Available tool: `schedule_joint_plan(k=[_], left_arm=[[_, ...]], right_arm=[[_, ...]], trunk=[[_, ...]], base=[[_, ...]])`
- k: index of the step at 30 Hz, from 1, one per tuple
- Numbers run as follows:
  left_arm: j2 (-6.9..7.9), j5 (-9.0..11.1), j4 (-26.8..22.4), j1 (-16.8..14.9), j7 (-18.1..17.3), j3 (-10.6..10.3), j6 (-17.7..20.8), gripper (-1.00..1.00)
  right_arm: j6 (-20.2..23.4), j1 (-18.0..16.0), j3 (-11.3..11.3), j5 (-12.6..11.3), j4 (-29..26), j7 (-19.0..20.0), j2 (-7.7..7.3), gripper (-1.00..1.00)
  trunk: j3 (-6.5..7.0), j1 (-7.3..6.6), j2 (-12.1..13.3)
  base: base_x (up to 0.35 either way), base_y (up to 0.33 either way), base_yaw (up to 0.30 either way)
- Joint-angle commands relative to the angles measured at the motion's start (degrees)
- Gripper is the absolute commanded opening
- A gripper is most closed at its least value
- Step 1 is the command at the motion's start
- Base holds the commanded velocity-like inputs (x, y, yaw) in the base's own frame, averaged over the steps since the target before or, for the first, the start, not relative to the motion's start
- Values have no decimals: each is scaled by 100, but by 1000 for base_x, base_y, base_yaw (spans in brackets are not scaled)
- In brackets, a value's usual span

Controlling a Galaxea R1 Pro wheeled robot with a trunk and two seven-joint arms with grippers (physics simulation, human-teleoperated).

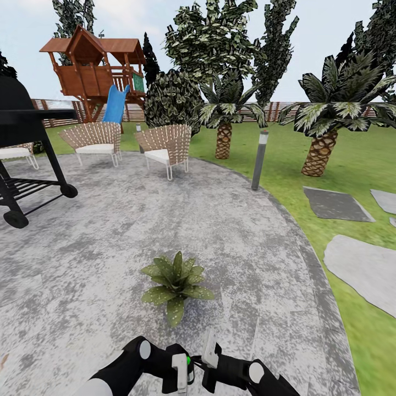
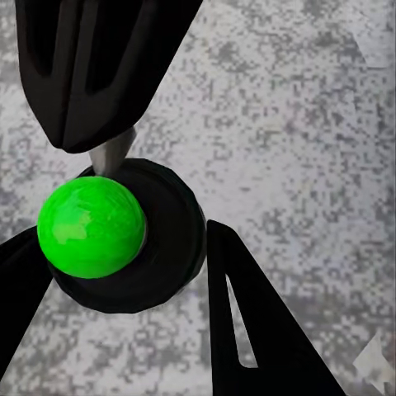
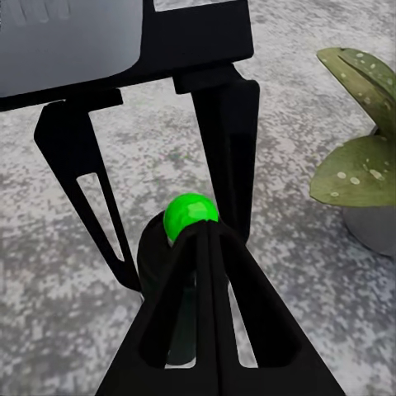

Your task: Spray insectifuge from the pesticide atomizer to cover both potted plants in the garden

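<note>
One potted plant (image 1: 176, 285), a low rosette of speckled green leaves, stands on the grey paved patio (image 1: 110, 231) just ahead of my hands; its leaves and grey pot also show in the right wrist view (image 3: 356, 175). The pesticide atomizer (image 2: 91, 227) appears as a dark round body with a bright green ball, and a small green spot marks it in the head view (image 1: 188, 361). My left gripper (image 2: 124, 289) is shut on it, fingers either side of the body. My right gripper (image 3: 202, 239) is shut, its tips right by the green ball (image 3: 190, 213).
A black grill (image 1: 22, 137) stands at the left, with two wicker chairs (image 1: 165, 146) and a grey lamp post (image 1: 259, 159) behind the plant. Palm trees (image 1: 319, 154), lawn and stepping stones (image 1: 363, 269) lie to the right. A wooden playhouse (image 1: 93, 66) stands by the far fence.
</note>
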Motion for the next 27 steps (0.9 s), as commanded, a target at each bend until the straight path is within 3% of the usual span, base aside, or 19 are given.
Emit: schedule_joint_plan(k=[1, 27], left_arm=[[3, -47, -8, -1, -6, 2, -34, -100], [17, 7, 19, -1, -24, 4, -83, -100]], right_arm=[[-33, -3, -5, 55, 1, -10, 1, -100], [-33, -3, 1, 63, 12, -14, -8, -100]], trunk=[[-5, -1, -2], [-5, -1, -2]], base=[[0, 0, 0], [0, 0, 0]])
